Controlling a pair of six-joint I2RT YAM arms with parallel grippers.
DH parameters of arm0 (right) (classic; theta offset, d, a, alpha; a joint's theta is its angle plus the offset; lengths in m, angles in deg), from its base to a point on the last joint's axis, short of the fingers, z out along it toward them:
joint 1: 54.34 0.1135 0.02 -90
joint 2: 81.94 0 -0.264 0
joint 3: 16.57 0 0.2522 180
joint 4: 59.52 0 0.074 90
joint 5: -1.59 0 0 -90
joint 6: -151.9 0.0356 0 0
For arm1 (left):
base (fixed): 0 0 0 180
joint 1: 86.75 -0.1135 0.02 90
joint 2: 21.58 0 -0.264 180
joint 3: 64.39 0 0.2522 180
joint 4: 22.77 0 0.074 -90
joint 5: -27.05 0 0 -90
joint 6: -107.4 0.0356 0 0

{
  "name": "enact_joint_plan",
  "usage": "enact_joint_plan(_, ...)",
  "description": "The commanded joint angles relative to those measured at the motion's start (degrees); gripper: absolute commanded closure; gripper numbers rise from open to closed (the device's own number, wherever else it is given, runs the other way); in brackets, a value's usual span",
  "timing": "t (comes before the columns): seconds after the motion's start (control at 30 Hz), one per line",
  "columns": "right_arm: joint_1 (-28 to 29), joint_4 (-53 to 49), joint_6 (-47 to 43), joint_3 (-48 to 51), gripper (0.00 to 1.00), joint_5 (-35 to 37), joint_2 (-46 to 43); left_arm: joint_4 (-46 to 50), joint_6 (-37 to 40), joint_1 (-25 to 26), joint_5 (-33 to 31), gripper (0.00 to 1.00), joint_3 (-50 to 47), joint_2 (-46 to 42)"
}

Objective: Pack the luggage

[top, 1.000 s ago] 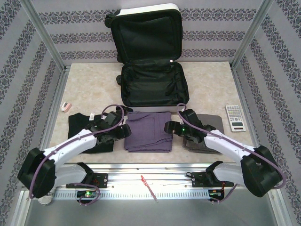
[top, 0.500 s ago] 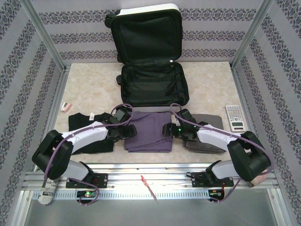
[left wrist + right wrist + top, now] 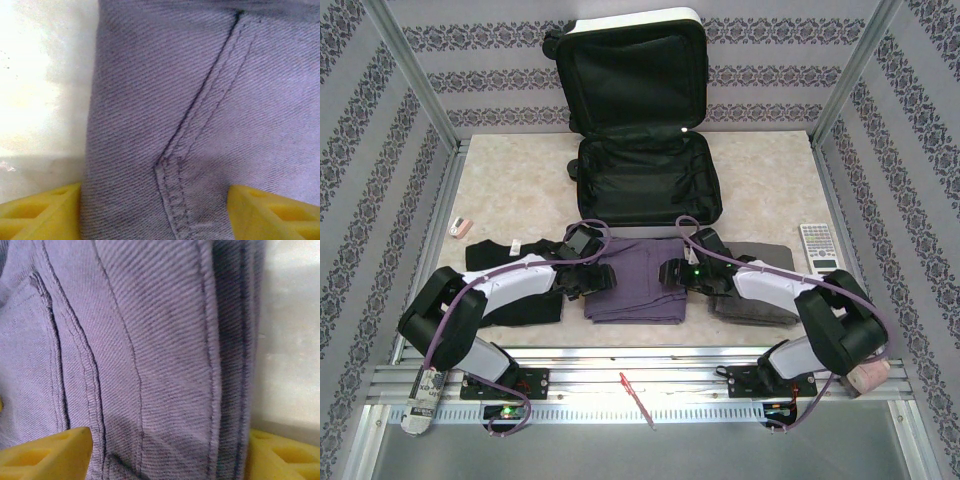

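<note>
- Your luggage [image 3: 630, 75], 12 o'clock: white shell, black lining.
- Your folded trousers [image 3: 638, 285], centre: purple twill.
- Black garment [image 3: 495, 262], 8 o'clock.
- Grey garment [image 3: 765, 250], 4 o'clock.

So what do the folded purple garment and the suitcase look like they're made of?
The purple garment looks like woven twill, likely denim or cotton, with a matte finish. Diagonal ribbing and double-stitched seams show up close. The suitcase seems to have a smooth white hard-plastic shell with a slight sheen. Its inside is matte black fabric, perhaps nylon or polyester.
</note>
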Motion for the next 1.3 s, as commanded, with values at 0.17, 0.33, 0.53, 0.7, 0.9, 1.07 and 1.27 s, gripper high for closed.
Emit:
enact_joint_plan(0.17, 2.00, 1.72, 0.93, -2.45, 0.38, -2.60, 2.89, -3.74, 0.84, 1.09, 1.60, 0.38, 0.23, 1.01)
enact_joint_plan(0.33, 2.05, 2.22, 0.60, -2.54, 0.53, -3.50, 2.70, -3.50, 1.52, 1.64, 1.78, 0.57, 0.74, 1.44)
enact_joint_plan(0.53, 2.18, 1.83, -0.55, -2.53, 0.89, -4.45, 1.77, -1.41, 3.70, 2.31, 1.69, 0.84, 2.31, 1.11)
enact_joint_plan(0.7, 2.18, -0.46, -3.69, -3.18, 1.00, -4.78, -1.73, 4.72, 7.34, 2.56, -0.21, 1.00, 5.49, -1.81)
enact_joint_plan(0.9, 2.09, -5.82, -9.15, -6.09, 1.00, -9.07, -10.16, 10.83, 9.45, 2.67, 0.04, 1.00, 9.73, -9.14)
enact_joint_plan(1.07, 1.52, -13.38, -10.53, -13.07, 1.00, -11.76, -13.92, 12.87, 9.20, 2.67, 0.47, 1.00, 13.44, -15.23)
enact_joint_plan(1.27, -1.34, -22.35, -14.41, -24.90, 1.00, -13.41, -14.77, 18.15, 11.21, 2.59, -1.45, 1.00, 23.26, -16.40)
